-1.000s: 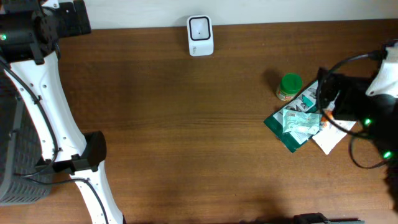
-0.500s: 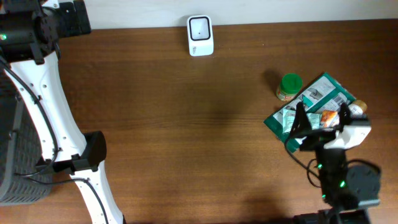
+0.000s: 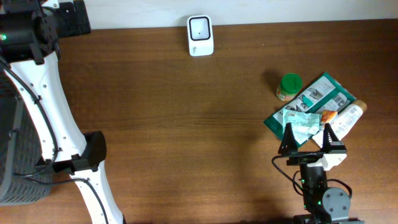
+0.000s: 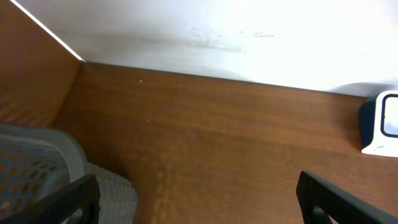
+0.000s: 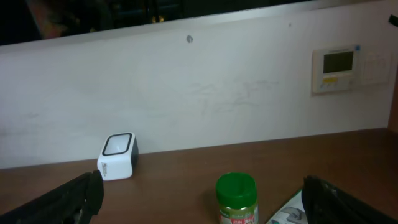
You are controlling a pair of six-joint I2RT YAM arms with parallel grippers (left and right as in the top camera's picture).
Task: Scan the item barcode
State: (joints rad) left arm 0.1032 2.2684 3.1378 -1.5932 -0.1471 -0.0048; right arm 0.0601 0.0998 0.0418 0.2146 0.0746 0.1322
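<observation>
The white barcode scanner (image 3: 200, 35) stands at the table's back edge, also visible as scanner (image 5: 117, 157) and scanner (image 4: 382, 124). At the right lie the items: a green-lidded jar (image 3: 289, 87), green packets (image 3: 311, 107) and a white bottle (image 3: 346, 118). My right gripper (image 3: 307, 138) is open just in front of this pile, nothing between its fingers. In the right wrist view the right gripper (image 5: 205, 202) points at the jar (image 5: 237, 199), well apart from it. My left gripper (image 4: 202, 205) is open and empty at the far left back corner (image 3: 73, 17).
A grey mesh basket (image 3: 15, 155) stands on the table's left end, and basket (image 4: 56, 168) shows under the left wrist. A white wall (image 5: 205, 93) with a control panel (image 5: 339, 67) runs behind the table. A packet corner (image 5: 289, 211) lies beside the jar.
My right arm has swung from the right edge over the pile down to the front of the table, uncovering the packets and bottle. The left arm has not moved.
</observation>
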